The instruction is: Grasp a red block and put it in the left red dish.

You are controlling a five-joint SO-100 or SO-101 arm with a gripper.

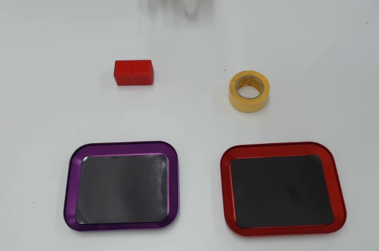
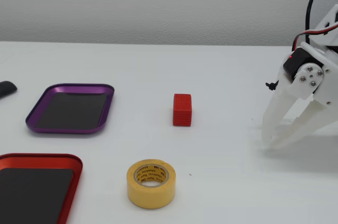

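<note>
Block (image 1: 134, 72) first: the red block lies alone on the bare table, long axis running nine to three in the overhead view, well apart from my gripper (image 2: 270, 143), which sits toward one o'clock from it. My fingers are closed and empty, tips at the table. The left red dish (image 1: 282, 188) waits at about four o'clock from the block, empty.

The white arm's jaws (image 2: 270, 145) point down at the table, closed together (holding nothing).
</note>
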